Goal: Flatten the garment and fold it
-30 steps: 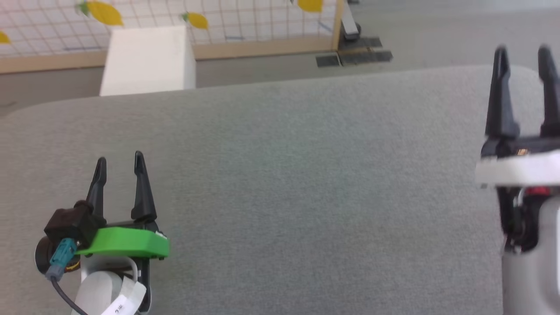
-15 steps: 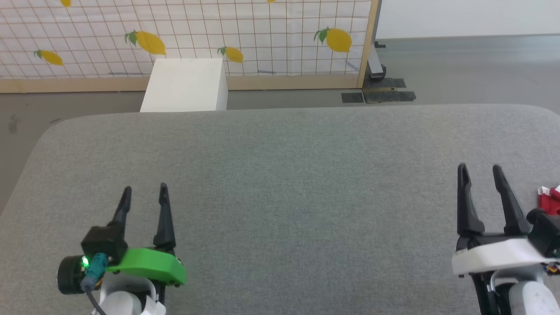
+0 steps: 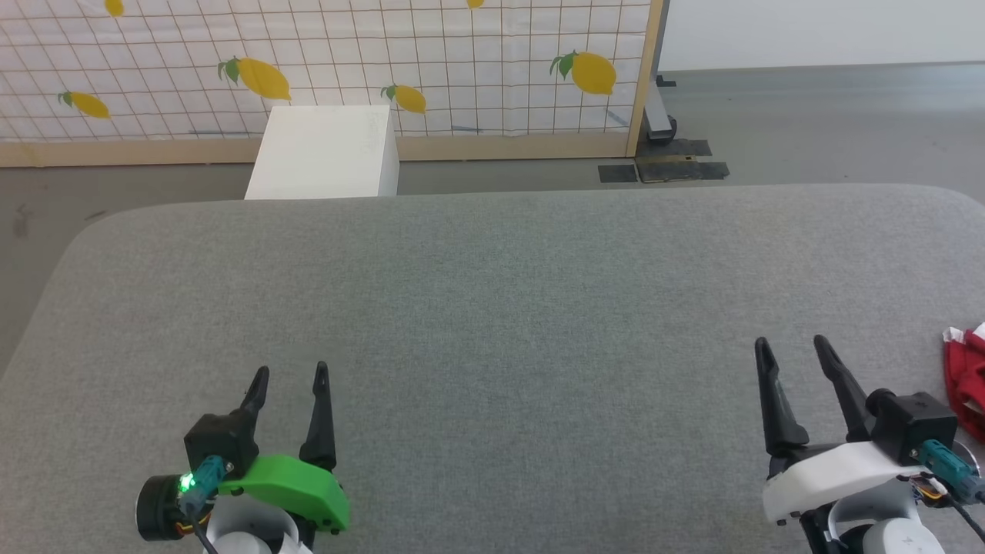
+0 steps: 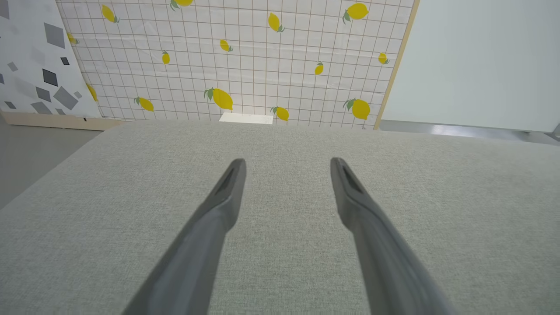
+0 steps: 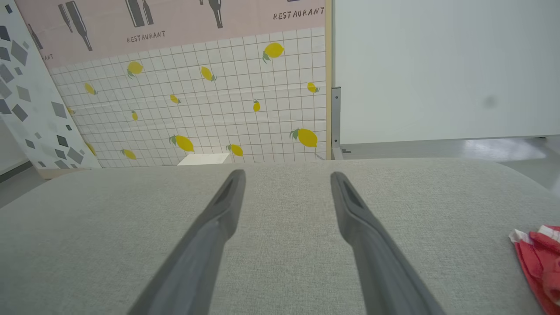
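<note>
Head view: the garment (image 3: 968, 377) is a crumpled red heap with a scrap of white at its far corner, lying at the right edge of the grey bench (image 3: 492, 292) and cut off by the frame. The right tool (image 3: 790, 341), fingers spread and holding nothing, is near its left, apart from it. The left tool (image 3: 292, 369), likewise spread, sits well apart at near left.

Left wrist view: the left tool (image 4: 287, 161) gapes over the bench.

Right wrist view: the right tool (image 5: 287, 173) gapes. The garment (image 5: 540, 262) shows red folds with white trim at near right, clear of the fingers
</note>
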`<state>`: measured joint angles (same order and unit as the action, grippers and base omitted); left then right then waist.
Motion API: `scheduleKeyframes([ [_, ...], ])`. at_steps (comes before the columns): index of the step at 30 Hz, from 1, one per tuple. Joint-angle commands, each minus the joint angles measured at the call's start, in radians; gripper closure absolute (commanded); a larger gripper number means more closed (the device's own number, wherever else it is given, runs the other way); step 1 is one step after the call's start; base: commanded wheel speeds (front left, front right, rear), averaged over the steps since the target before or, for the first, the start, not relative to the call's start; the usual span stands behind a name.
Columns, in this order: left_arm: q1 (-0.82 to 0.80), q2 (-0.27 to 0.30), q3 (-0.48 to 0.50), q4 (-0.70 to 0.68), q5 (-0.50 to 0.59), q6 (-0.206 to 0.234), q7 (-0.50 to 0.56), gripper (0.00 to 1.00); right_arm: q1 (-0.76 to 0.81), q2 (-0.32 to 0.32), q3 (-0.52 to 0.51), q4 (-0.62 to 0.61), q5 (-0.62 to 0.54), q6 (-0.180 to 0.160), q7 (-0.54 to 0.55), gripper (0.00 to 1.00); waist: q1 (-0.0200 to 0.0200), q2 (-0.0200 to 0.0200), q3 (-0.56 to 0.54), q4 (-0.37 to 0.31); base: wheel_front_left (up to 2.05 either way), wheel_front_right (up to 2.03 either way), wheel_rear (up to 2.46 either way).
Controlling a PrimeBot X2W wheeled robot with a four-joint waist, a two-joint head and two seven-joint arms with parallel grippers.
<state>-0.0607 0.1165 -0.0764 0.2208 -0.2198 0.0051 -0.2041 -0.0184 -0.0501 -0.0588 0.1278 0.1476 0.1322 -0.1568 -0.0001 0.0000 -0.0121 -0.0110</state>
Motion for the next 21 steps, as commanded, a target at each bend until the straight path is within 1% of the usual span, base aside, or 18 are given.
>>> scheduleKeyframes([
  [1, 0.015, -0.007, -0.002, 0.007, -0.006, 0.001, -0.002, 0.0, 0.01, 0.0, 0.006, 0.0, -0.005, -0.002, 0.011, 0.0, 0.0001, 0.0, 0.002, 0.0, 0.0, 0.0, 0.0],
  [21, -0.001, -0.004, -0.015, 0.042, -0.016, 0.011, -0.029, 0.0, 0.008, 0.0, 0.013, -0.003, 0.009, -0.002, 0.025, 0.0, 0.0001, 0.0, 0.014, 0.008, 0.0, 0.0, 0.0],
])
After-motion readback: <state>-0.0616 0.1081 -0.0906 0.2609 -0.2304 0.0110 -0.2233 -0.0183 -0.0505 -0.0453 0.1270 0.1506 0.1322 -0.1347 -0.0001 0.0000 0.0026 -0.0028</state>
